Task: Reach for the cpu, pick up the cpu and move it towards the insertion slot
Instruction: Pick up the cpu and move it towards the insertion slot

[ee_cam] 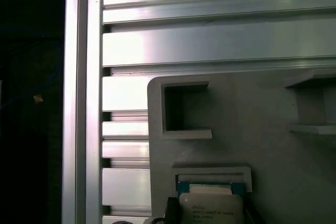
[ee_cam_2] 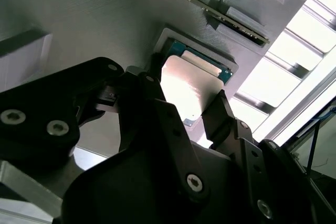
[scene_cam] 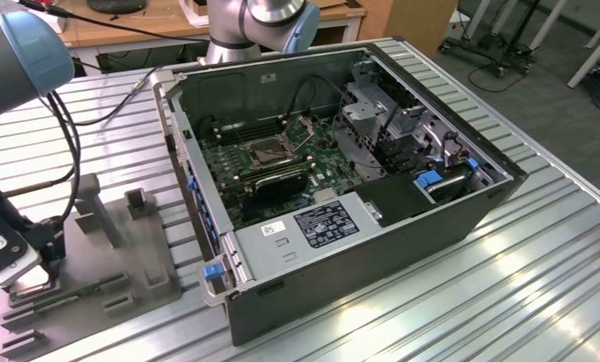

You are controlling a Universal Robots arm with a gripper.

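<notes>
- At the exterior view's left, a grey tray point(scene_cam: 128, 245) lay on the worktop point(scene_cam: 541, 286), and the tool point(ee_cam_2: 189, 95) was down over the tray's near corner.
- Beneath the tool, in both wrist views, the cpu point(ee_cam_2: 193, 77) sat flat and level in a shallow square recess of that tray. Whether the tool was gripping the chip or was merely open about it could not be told.
- The pick-up seemed to be the step in hand. Doing it well would likely mean taking the chip by 2 opposite edges, centred, with light force. It should then be raised straight and level, so that no corner catches the recess wall.
- The chip's lid was smooth, pale metal that threw back the light, with a thin blue-green board rim around it. It was probably slippery and offered little height to hold.
- The tray was matt grey plastic with fine layered lines, square-cut pockets and upright posts. A long, narrow memory stick point(ee_cam_2: 210, 10) lay in its own groove near the chip's recess.
- At the exterior view's centre stood an open computer case point(scene_cam: 380, 294) of dark sheet metal, with a green motherboard point(scene_cam: 224, 177) inside.
- On that board was the insertion slot point(scene_cam: 269, 154), a square silver frame with a dark centre. It was well apart from the cpu, with the case's wall between them.
- Toward the exterior view's right, the worktop showed ribbed aluminium, bright with reflections.
</notes>
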